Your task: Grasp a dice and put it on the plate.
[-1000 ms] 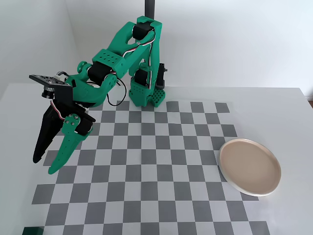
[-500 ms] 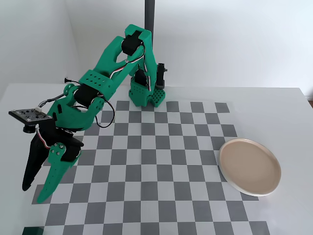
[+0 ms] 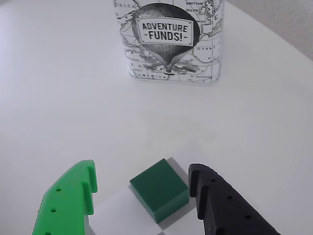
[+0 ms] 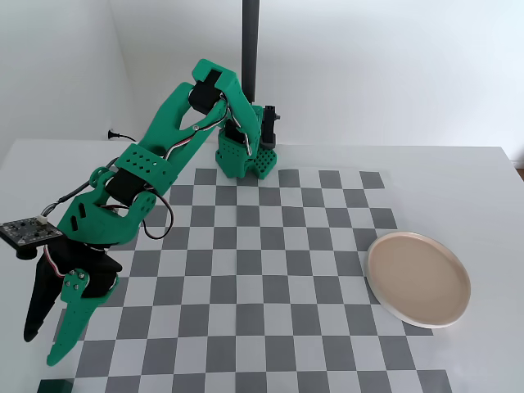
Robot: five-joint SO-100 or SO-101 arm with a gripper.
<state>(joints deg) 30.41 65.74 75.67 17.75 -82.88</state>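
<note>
Green and matte, the dice (image 3: 160, 189) sits at the near-left corner of the checker mat (image 4: 270, 278), by the table's front-left corner; in the fixed view only a dark sliver (image 4: 55, 386) of it shows at the bottom edge. My pincer (image 3: 142, 188) is part open, still above and short of it — green finger on the wrist view's left, black one on its right, neither touching. The cube lies turned, corner toward me, and closer to the black finger. That, I judge, is the risk: closing at this angle once down there, the black tip meets an edge first and twists or pushes the dice instead of clamping flat faces. My tips are still above the dice, I cannot tell how far, so skimming over the top is possible too. Beyond stands a tin (image 3: 170, 39) marked "Adventure Funds!". The plate (image 4: 418, 279) waits empty near the mat's right edge, well apart — a long carry if the grip is poor.
</note>
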